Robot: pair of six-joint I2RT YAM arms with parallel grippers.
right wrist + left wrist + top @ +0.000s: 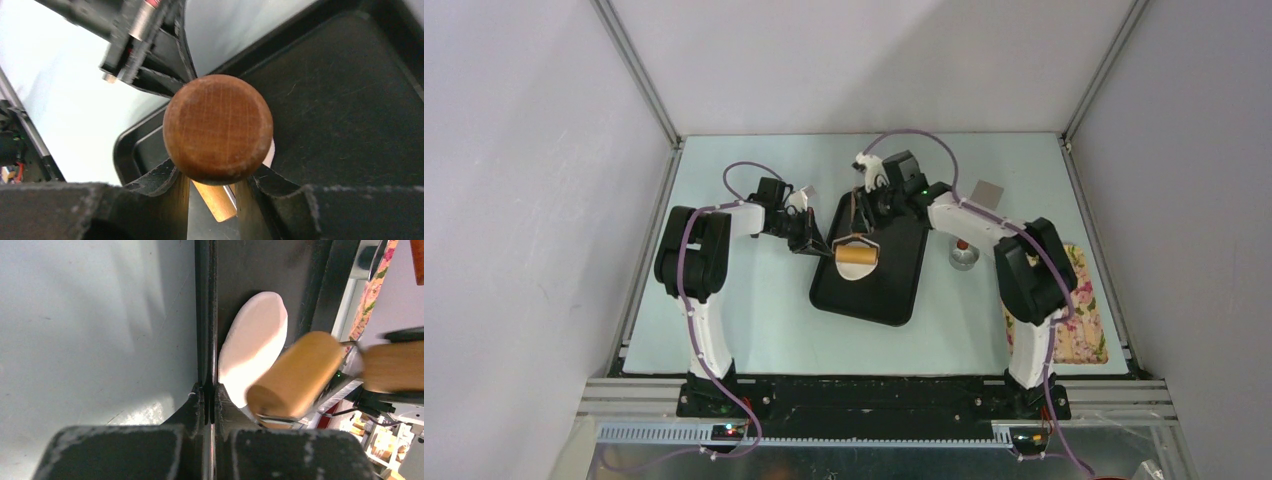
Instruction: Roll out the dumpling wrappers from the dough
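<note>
Although the black tray [894,290] is pinned at its left rim by the left gripper [209,390], jaws fully closed on that edge, it could skid if this thin hold slips under rolling pressure. The right gripper [212,185] clamps the wooden handle [217,127] of the roller [857,255], which sits over the flattened dough [255,340] on the tray's left side. Uneven pressure could tear the sheet or stick it down.

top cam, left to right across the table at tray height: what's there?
left end effector at the left rim of the black tray → rolling pin over the dough → steel cup → floral cloth
</note>
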